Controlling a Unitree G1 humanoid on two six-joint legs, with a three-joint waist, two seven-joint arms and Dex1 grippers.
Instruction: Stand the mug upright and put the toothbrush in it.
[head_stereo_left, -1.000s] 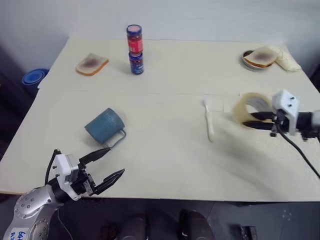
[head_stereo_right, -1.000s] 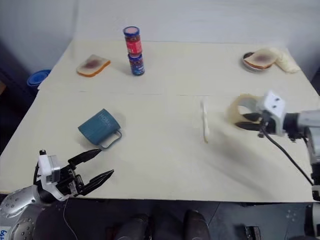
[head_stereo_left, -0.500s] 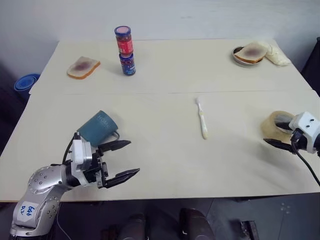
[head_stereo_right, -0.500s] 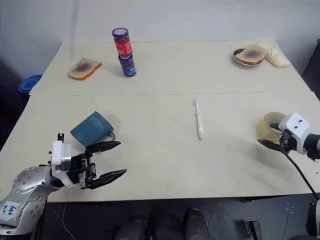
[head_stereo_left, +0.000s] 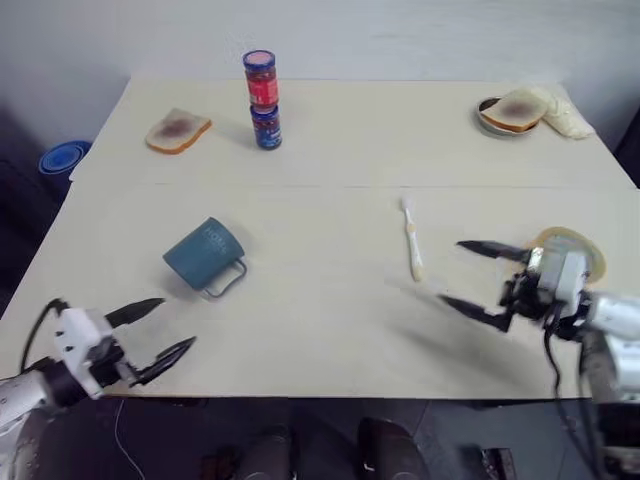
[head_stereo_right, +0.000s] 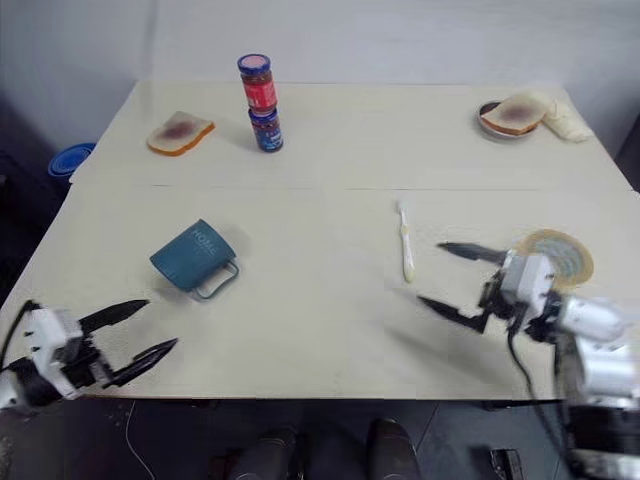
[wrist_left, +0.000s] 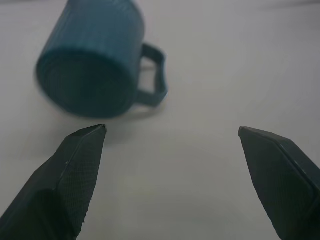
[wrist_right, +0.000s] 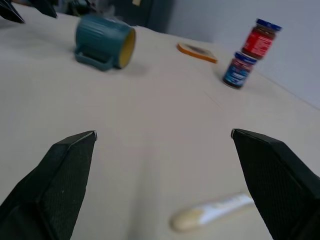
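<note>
Pale table, both grippers' fingers spread wide (empty), mug lying sideways

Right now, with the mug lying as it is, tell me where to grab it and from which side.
Grip the mug across its ribbed body, coming from the near side with the open left gripper. It lies on its side, closed base toward that gripper, handle flat on the table to the right, so the round wall is probably the easiest hold.

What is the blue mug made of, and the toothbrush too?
The mug looks like glazed ceramic or coated metal: teal outside with fine ridges, a thin loop handle and a yellowish inside. I can't tell which. The toothbrush looks like smooth white and cream plastic, slim and pale.
</note>
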